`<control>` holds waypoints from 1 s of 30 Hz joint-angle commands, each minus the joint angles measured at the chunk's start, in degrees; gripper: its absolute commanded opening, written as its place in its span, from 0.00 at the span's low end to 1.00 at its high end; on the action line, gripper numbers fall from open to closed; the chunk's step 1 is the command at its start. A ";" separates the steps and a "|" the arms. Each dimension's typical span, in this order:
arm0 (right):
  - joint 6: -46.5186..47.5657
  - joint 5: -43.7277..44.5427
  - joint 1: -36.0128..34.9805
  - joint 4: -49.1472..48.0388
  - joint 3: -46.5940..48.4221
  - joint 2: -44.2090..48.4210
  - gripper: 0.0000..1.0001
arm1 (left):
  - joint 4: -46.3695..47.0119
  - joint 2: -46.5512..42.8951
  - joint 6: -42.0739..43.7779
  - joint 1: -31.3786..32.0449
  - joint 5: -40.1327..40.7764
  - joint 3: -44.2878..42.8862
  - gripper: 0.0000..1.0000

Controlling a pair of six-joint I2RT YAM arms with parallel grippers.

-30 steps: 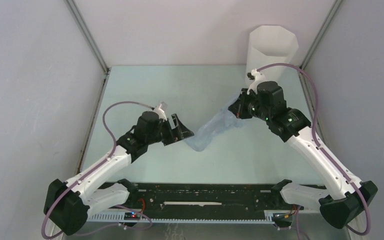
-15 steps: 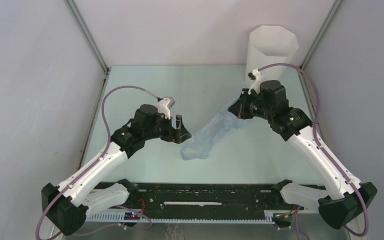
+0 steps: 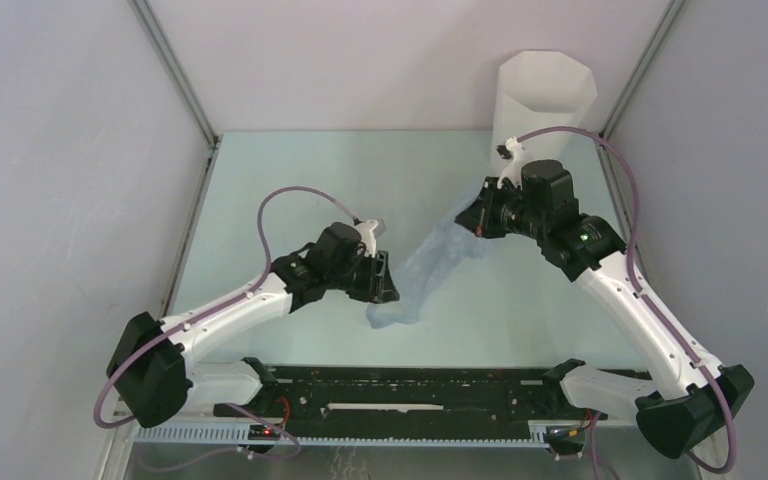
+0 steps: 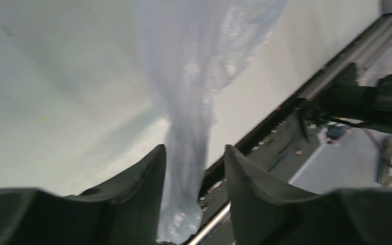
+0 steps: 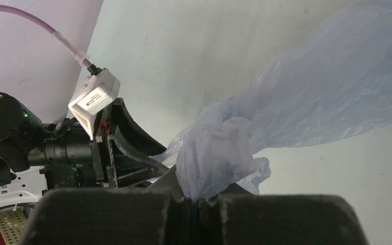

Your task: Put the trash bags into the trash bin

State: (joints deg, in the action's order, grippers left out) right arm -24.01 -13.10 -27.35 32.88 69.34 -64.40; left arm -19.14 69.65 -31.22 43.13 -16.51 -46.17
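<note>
Translucent pale-blue trash bag (image 3: 428, 262); white trash bin (image 3: 545, 95); pale mint-green table (image 3: 310, 170); purple left-arm cable (image 3: 295, 190)

We log two arms of one build: the left arm (image 3: 225, 312) and right arm (image 3: 650, 320) have white link shells and black joint housings. Each has a chunky black base (image 3: 150, 370) and a purple cable (image 3: 295, 190) looping to the wrist. There is a small white camera block (image 5: 94, 99) at the left wrist and a green status light (image 3: 582, 237) on the right arm. The left gripper (image 4: 195, 150) has matte black, wedge-shaped fingers (image 4: 138, 194).
</note>
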 commanded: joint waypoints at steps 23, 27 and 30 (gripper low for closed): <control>-9.71 -5.53 4.28 15.56 22.13 -34.69 0.00 | -21.72 19.37 -15.25 -25.61 2.32 -29.16 0.00; -8.02 -3.76 3.29 38.31 76.47 -48.35 0.00 | -34.41 20.96 -10.58 -24.18 14.77 -65.88 0.00; -2.21 1.67 -1.78 37.33 98.52 -43.57 0.00 | -34.11 13.57 -0.03 -15.56 30.38 -82.20 0.00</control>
State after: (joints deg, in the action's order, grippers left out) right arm -31.62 -16.01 -23.88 61.17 128.68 -117.21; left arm -49.47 96.82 -42.54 18.55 -3.25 -105.91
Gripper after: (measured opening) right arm 0.007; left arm 0.006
